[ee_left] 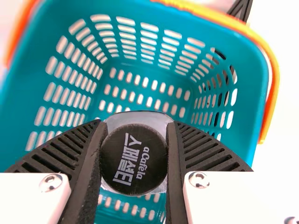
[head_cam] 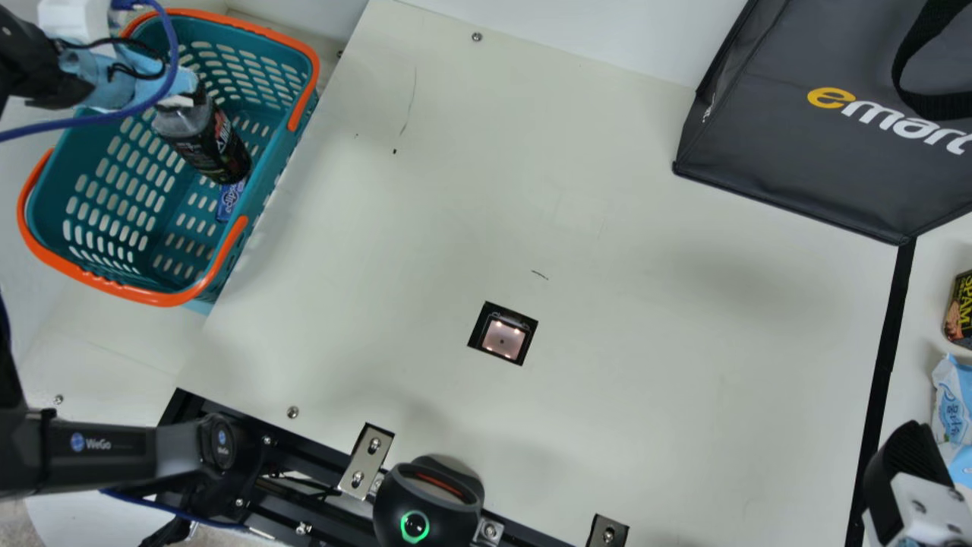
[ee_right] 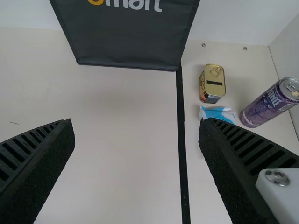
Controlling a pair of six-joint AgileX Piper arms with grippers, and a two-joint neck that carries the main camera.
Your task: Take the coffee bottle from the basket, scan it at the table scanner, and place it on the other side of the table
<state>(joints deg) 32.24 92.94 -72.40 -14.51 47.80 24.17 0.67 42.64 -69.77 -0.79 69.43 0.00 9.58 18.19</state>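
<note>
Okay, left gripper (ee_left: pixel 136 123): jaws clamping coffee bottle (head_cam: pixel 205 144), main view upper left | right gripper (ee_right: pixel 136 121): open | lift low, you might snag basket (ee_left: pixel 252 65)

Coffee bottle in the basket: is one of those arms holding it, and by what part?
Yes, the left gripper holds the coffee bottle by its top end, fingers on opposite sides of the black cap.

coffee bottle (head_cam: pixel 215 146) | dark, black cap (ee_left: pixel 122 165) up | in teal basket (head_cam: pixel 52 190) | scanner (head_cam: pixel 502 341) lit
</note>
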